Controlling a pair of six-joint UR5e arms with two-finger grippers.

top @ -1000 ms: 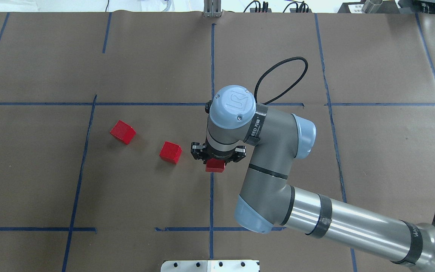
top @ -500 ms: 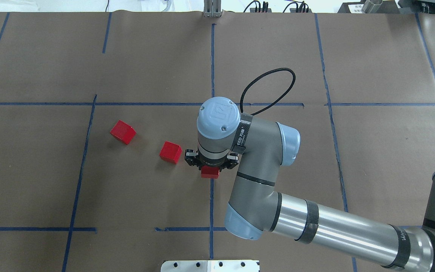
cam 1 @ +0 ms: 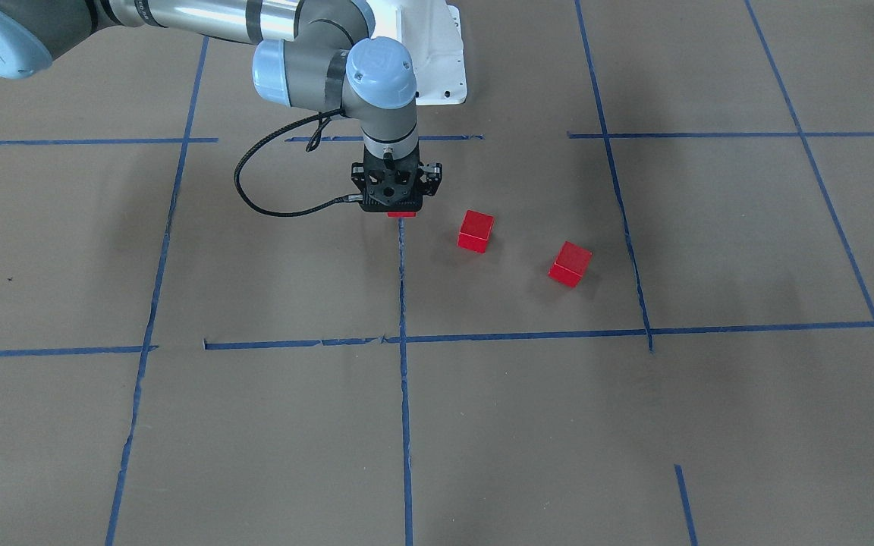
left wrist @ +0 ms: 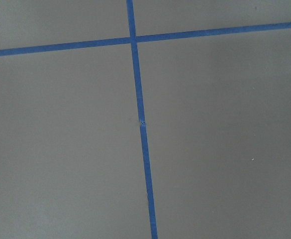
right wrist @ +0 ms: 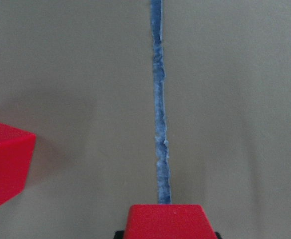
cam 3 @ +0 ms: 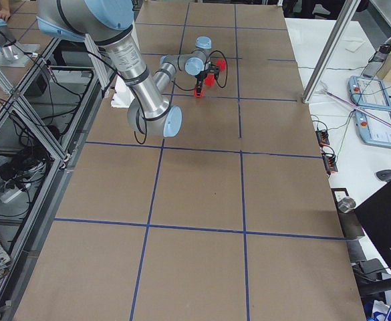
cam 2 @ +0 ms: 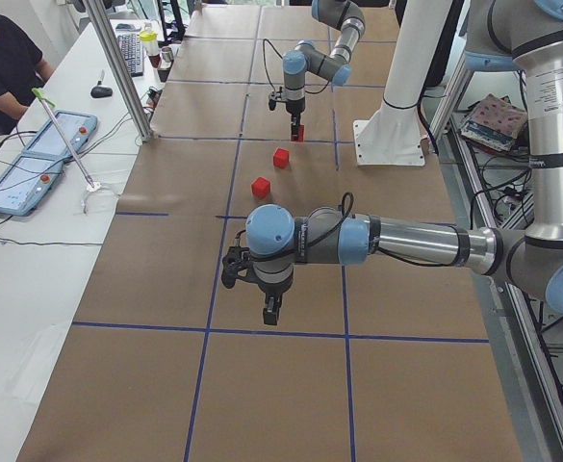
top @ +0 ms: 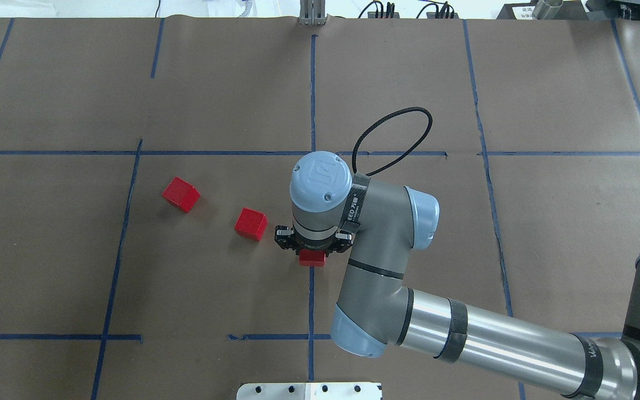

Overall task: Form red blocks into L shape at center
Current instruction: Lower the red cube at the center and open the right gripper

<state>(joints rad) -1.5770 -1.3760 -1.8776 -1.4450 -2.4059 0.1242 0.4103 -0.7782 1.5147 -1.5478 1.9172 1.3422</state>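
Red blocks (top: pixel 251 224): 2 sit loose on the tabletop (top: pixel 214 289), robot's left of the blue tape line (top: pixel 311 300). The right end effector (top: pixel 312 254) is clamped on the 3rd block (top: pixel 313 259), low over that line. Released crooked, it could bump its near neighbour. I can't tell the left end effector's opening.

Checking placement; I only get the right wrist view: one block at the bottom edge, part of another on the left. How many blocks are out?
Observer: Three. The right gripper grips the held block over the center line; two more lie to the robot's left.
Operator: Those two touching?
Observer: No, the near block and far block sit apart, bare tabletop between.
Operator: Left arm?
Observer: Left gripper hangs well away from all blocks; open or shut, can't tell.
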